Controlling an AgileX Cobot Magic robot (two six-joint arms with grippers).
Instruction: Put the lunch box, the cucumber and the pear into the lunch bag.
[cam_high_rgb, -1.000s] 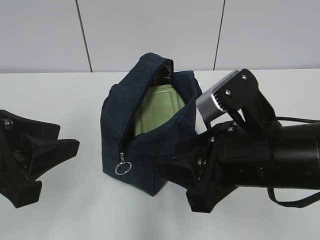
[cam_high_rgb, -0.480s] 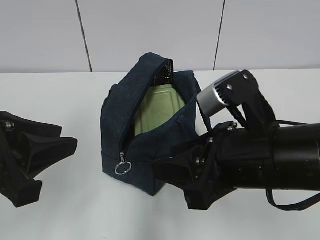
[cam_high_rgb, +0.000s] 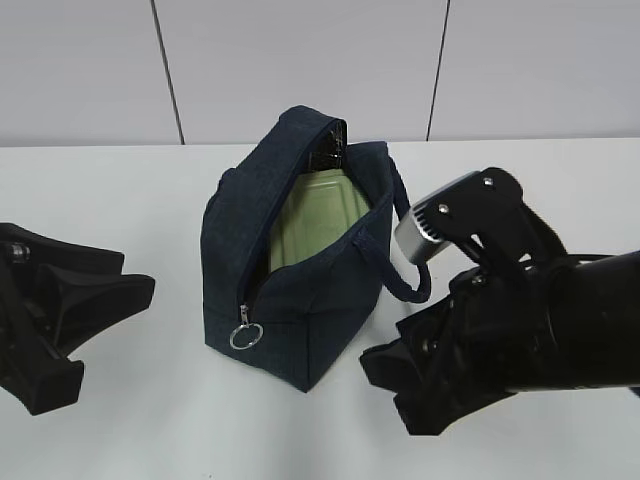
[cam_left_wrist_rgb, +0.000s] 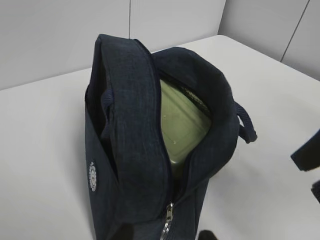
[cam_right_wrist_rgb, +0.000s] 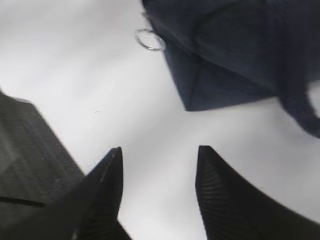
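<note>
The dark navy lunch bag (cam_high_rgb: 300, 290) stands unzipped in the middle of the white table. The lunch box (cam_high_rgb: 315, 220) stands upright inside it, its sage-green lid showing through the opening. Both also show in the left wrist view, the bag (cam_left_wrist_rgb: 130, 125) and the box (cam_left_wrist_rgb: 182, 125). The cucumber and the pear are not visible. My left gripper (cam_high_rgb: 110, 335) is open and empty, left of the bag. My right gripper (cam_high_rgb: 392, 395) is open and empty, low at the bag's right front; its fingers (cam_right_wrist_rgb: 159, 148) stand apart over bare table.
The silver ring pull (cam_high_rgb: 246, 337) hangs at the bag's front corner and shows in the right wrist view (cam_right_wrist_rgb: 150, 40). A loop handle (cam_high_rgb: 405, 280) droops on the bag's right side. A grey panelled wall (cam_high_rgb: 320, 60) stands behind the table.
My right gripper has drawn back to the right and down, away from the bag's front, uncovering the loop handle. The left gripper and the bag have stayed put.
</note>
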